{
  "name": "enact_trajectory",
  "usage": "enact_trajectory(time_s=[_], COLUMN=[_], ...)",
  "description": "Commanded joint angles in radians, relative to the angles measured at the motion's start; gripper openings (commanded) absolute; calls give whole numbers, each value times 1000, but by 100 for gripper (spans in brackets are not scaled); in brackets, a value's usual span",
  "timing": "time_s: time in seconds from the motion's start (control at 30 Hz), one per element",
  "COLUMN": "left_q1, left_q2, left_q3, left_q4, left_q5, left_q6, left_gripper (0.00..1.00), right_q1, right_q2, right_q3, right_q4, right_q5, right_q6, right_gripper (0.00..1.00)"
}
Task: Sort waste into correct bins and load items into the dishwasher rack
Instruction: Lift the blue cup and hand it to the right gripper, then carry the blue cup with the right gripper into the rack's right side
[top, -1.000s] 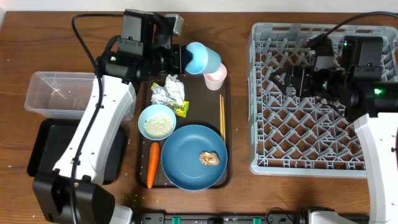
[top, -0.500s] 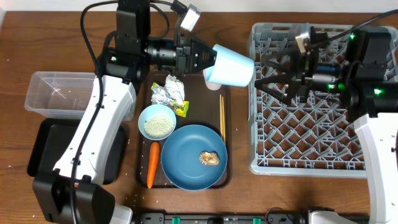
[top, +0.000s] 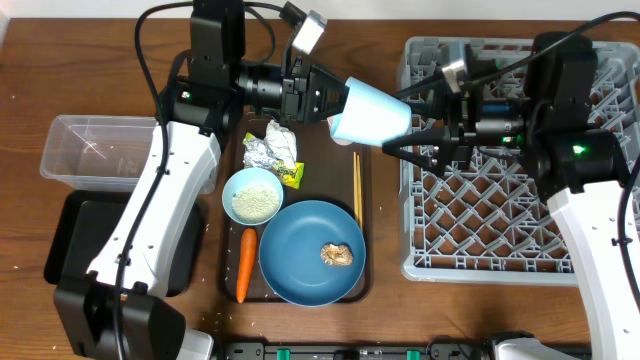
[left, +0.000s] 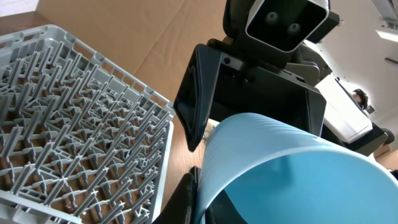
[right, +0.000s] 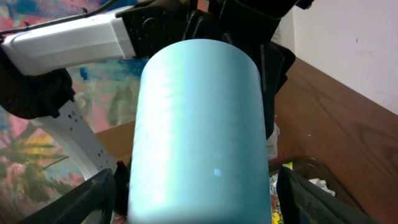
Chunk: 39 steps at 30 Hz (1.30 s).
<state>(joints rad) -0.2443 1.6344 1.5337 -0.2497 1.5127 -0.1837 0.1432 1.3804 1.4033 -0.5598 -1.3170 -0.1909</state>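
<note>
My left gripper (top: 338, 100) is shut on the wall of the light blue cup (top: 374, 113) and holds it on its side in the air, between the brown tray and the dishwasher rack (top: 500, 215). The cup's wall is pinched at the left gripper (left: 198, 200), and the cup (left: 292, 168) fills the lower right of that view. My right gripper (top: 400, 122) reaches in from the rack side, open. In the right wrist view its fingers (right: 87, 199) stand on either side of the cup (right: 199, 124), apart from it. The pink cup (top: 338, 128) is mostly hidden beneath.
The brown tray (top: 365, 285) bears foil (top: 260, 153), a white wrapper (top: 282, 134), a yellow-green packet (top: 291, 176), a bowl of rice (top: 253, 197), a carrot (top: 243, 265), chopsticks (top: 356, 190) and the blue plate (top: 300, 255) with a brown lump (top: 338, 254). A clear tub (top: 90, 150) and black tray (top: 70, 245) lie at the left.
My left gripper has carried the light blue cup rightward off the tray towards the rack. My right gripper has swung left to straddle the cup, its jaws narrowing a little.
</note>
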Motion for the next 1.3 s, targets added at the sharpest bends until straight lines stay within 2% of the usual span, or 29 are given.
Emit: enact_trajectory(time_s=[0.0,0.13,0.23,0.3,0.33,0.37,0.43,0.5,0.57,0.8,1.1,1.27], left_q1=[-2,-2,-2,-2,-2,-2,5,17,33,101,131,130], left_q2=[4,4,4,4,4,4,3,4,4,4,4,4], left_q3=[10,10,10,10,10,10,10,10,10,10,10,10], left_q4=[6,10,16,21,25,25,27,27,27,20,19,-89], left_q5=[24,24,24,24,23,19,1,-38,-75,-119,-123,-278], left_q6=[-2,-2,-3,-3,-4,-6,-6,-12,-21,-50,-82,-84], left_gripper=[6,6,6,6,16,34,50,62,65,68,68,65], right_q1=[37,62,68,66,65,62,47,19,-20,-276,-672,-813], right_q2=[1,1,1,0,-1,-3,-15,-35,-64,-167,-153,-109], right_q3=[2,2,2,2,2,2,2,2,2,2,2,2], right_q4=[16,18,18,18,18,18,18,10,-13,-212,-534,-602], right_q5=[27,27,27,29,31,32,59,105,150,452,1048,1205], right_q6=[11,11,11,11,11,16,44,81,90,215,430,521], right_gripper=[73,62,47,45,45,44,45,46,47,48,46,46])
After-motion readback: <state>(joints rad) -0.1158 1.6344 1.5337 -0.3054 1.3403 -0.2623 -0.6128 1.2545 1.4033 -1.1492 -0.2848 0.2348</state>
